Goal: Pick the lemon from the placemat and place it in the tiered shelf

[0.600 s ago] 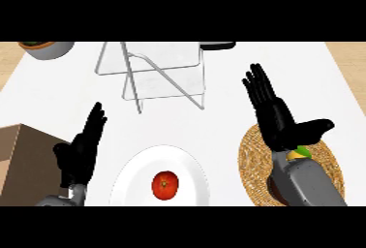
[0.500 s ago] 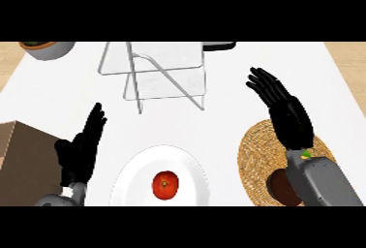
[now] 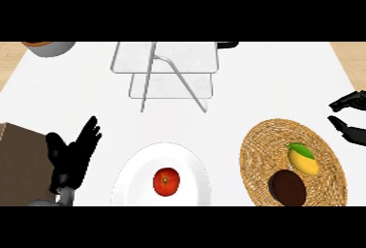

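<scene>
The counter (image 3: 286, 77) carries, from largest to smallest: the wire tiered shelf (image 3: 170, 72) at 12 o'clock, the woven placemat (image 3: 261, 145) at 4 o'clock, a white plate (image 3: 136, 184) at 6 o'clock holding a tomato (image 3: 166, 181), and the lemon (image 3: 303, 161).

The lemon lies on the placemat, right of the mat's centre, with a green leaf at its upper end. Its long axis runs roughly 11 to 5 o'clock. A dark round object (image 3: 288, 188) sits on the mat just below it — touching or nearly so; which cannot be determined.

The right hand (image 3: 350, 128) shows at the right edge, just off the mat's rim. From this hand the lemon lies toward 7 o'clock, near but apart. The fingers are partly curled with a gap to the thumb, and they hold nothing.

The left hand (image 3: 71, 155) rests at 8 o'clock, fingers straight and up, well apart from the lemon.

Judgement: the right hand is the nearer one — the grasp falls to it, and closing across the lemon's short axis suits the approach.
</scene>
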Robot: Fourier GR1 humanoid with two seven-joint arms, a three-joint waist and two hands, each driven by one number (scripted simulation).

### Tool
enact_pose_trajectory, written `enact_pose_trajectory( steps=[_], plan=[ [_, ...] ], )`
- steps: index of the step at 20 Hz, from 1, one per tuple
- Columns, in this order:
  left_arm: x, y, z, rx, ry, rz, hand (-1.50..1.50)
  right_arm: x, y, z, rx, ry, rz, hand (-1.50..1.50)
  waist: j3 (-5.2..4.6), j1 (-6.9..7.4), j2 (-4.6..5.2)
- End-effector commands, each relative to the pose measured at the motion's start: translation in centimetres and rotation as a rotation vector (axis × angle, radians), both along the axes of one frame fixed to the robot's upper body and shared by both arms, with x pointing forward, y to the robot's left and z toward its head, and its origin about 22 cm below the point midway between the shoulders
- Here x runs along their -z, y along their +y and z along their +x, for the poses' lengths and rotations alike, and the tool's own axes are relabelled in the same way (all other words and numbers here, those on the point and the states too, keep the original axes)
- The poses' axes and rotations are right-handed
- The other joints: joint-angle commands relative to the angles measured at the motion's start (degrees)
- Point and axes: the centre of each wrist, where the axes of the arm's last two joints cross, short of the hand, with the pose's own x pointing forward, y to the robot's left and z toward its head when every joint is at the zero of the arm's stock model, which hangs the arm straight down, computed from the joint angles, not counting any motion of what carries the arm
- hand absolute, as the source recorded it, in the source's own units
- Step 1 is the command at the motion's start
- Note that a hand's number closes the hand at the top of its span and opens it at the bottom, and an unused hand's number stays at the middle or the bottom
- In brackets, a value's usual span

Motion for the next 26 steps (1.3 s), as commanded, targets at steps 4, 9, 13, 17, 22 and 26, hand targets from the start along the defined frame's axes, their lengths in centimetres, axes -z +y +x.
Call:
enact_pose_trajectory(
  steps=[4, 9, 13, 17, 22, 26],
  plan=[
    [-0.1, 1.5, 1.1, 0.035, 0.054, -0.025, 0.00, -1.4, -9.0, -2.2, -0.190, 0.037, -0.030, -1.50, 0.00, 1.66, -0.35],
    [-0.4, 1.3, 2.0, 0.048, 0.060, -0.046, 0.00, -4.0, -10.9, -2.5, -0.381, 0.116, -0.111, -1.50, -0.05, 1.53, -0.68],
    [1.4, 2.7, 0.5, 0.022, 0.094, -0.013, 0.00, -6.1, -9.7, -1.5, -0.475, 0.143, -0.193, -1.50, -0.26, 0.78, -1.23],
    [0.9, 2.9, 0.8, 0.022, 0.092, -0.030, 0.00, -6.5, -7.1, -0.6, -0.500, 0.182, -0.356, -1.50, -0.36, -0.09, -1.54],
    [0.4, 3.4, 2.6, 0.007, 0.097, -0.044, 0.00, -6.8, -4.3, -0.9, -0.393, 0.209, -0.432, -1.50, -0.39, -0.91, -1.67],
    [1.4, 4.4, 0.9, -0.002, 0.100, -0.024, 0.00, -6.7, -0.5, 0.2, -0.323, 0.208, -0.501, -1.50, -0.40, -0.69, -1.67]
  ],
)
